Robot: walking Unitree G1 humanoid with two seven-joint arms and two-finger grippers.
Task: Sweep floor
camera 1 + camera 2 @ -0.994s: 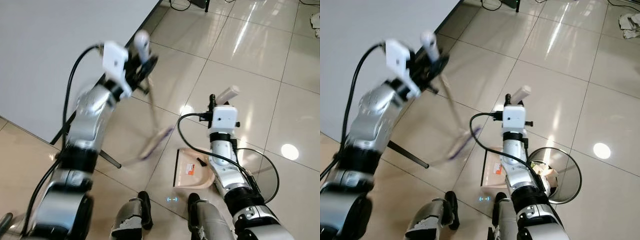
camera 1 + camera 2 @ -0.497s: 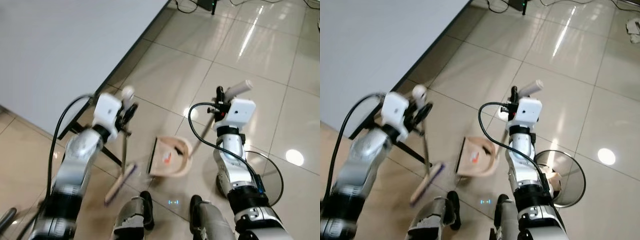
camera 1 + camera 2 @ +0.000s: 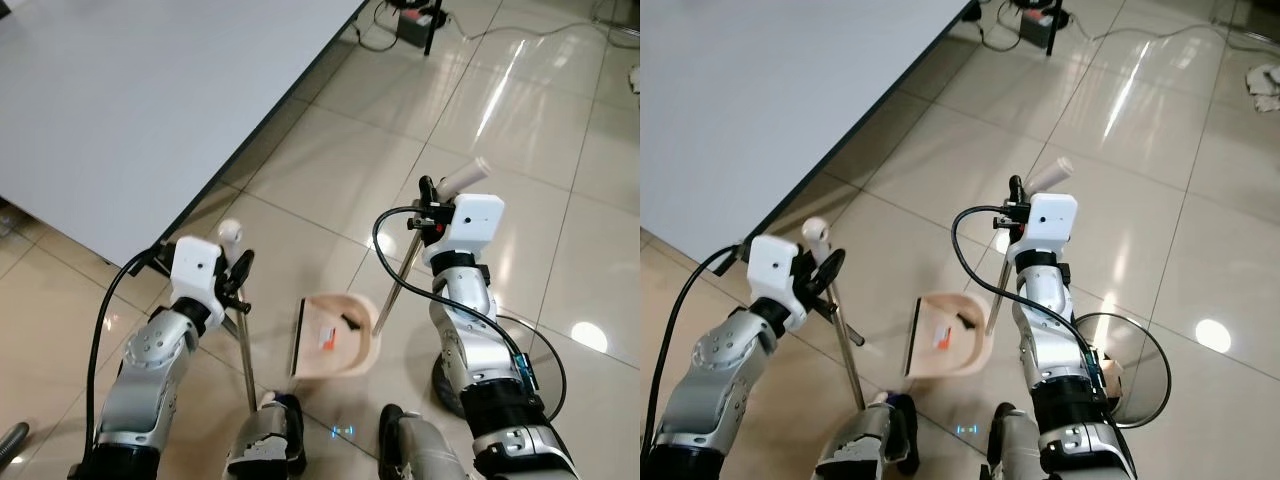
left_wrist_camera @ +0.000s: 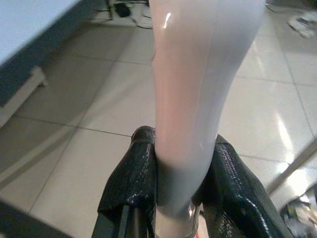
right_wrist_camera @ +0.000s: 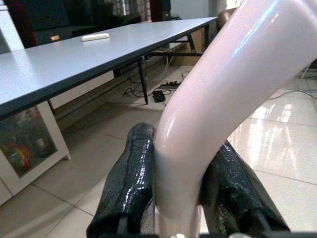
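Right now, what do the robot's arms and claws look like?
Both arms are shiny silver with dark joint bands. Each wrist carries a white box, and a black cable loops from it down the arm. The left claw and right claw each have two long black fingers with a bumpy, textured skin.

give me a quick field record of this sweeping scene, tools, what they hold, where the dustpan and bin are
left tool: shut on broom handle, pole near upright, running down to the robot's feet
right tool: shut on dustpan handle, slanting down to the pan
dustpan: on the tile floor ahead of the feet, small dark and orange bits inside
trash bin: by the robot's right leg, litter inside
table: grey top, on the robot's left
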